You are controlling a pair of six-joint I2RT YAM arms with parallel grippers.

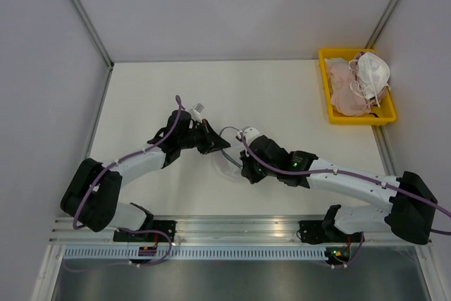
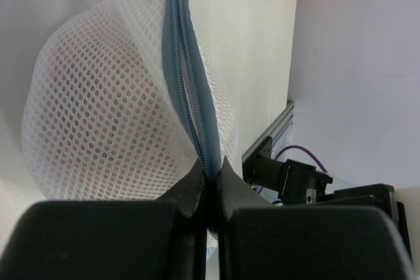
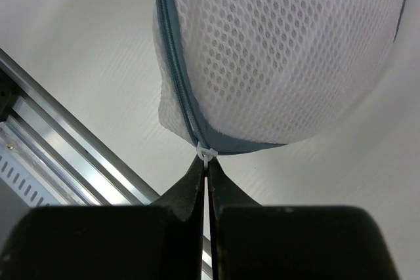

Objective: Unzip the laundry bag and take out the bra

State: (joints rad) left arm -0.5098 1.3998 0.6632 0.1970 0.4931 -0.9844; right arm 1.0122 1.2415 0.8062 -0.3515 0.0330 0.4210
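Note:
The laundry bag [image 2: 98, 109], a white mesh dome with a grey-blue zipper [image 2: 190, 77], hangs between both grippers just above the table; the top view shows only a bit of it [image 1: 227, 163]. My left gripper [image 2: 211, 167] is shut on the zipper rim, where the two tapes stand slightly apart. My right gripper [image 3: 206, 160] is shut on the small white zipper pull [image 3: 206, 154] at the bag's lower edge [image 3: 282, 50]. In the top view the left gripper [image 1: 215, 142] and right gripper [image 1: 243, 168] face each other. The bra shows only as a dim shape through the mesh.
A yellow bin [image 1: 386, 114] stands at the far right with pale pink garments [image 1: 344, 86] and a white cupped item with straps [image 1: 372, 72]. The metal rail [image 1: 232, 227] runs along the table's near edge. Grey walls enclose the table on three sides.

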